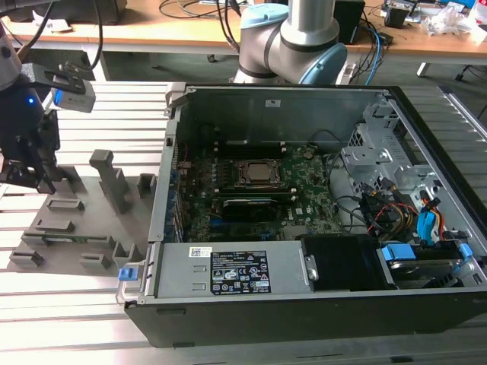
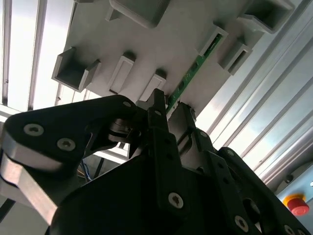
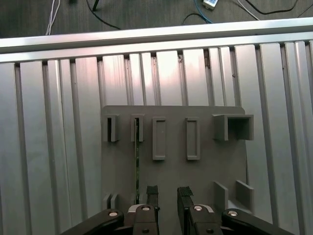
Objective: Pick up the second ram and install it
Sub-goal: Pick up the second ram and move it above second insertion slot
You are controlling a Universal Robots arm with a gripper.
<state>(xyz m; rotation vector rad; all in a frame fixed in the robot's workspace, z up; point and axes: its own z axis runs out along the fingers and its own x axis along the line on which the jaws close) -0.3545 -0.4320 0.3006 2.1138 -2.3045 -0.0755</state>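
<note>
Ram point(image 2: 190, 76), thin green strip, seen edge-on

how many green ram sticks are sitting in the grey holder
1: the second ram stands on edge in a slot of the grey holder, close by the gripper. Another could be hidden from these views.

Above the second ram point(image 3: 136, 166) the way is free; a grey holder block point(image 3: 159, 138) stands just beside it. The gripper point(image 3: 167, 196), fingers apart, hangs above the holder plate point(image 3: 205, 166).
</note>
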